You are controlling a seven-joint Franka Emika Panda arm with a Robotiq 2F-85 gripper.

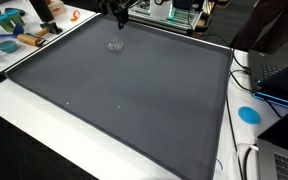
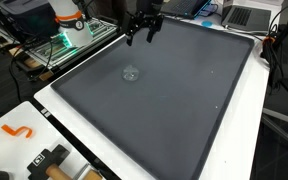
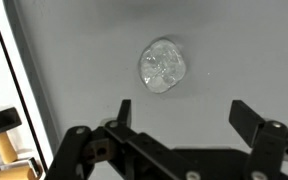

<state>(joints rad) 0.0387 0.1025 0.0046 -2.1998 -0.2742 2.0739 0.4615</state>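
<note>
Pincer (image 2: 142, 32): jaws spread wide, gripping nothing, hanging over the mat's far edge.
Clear lump (image 3: 163, 65): crumpled, see-through, lying alone on the grey mat (image 1: 134, 100), not touched by the pincer.
Wrist view: lump sits just ahead of the open jaws, roughly between them.
Bench (image 1: 24, 130): white, carrying the mat.
</note>
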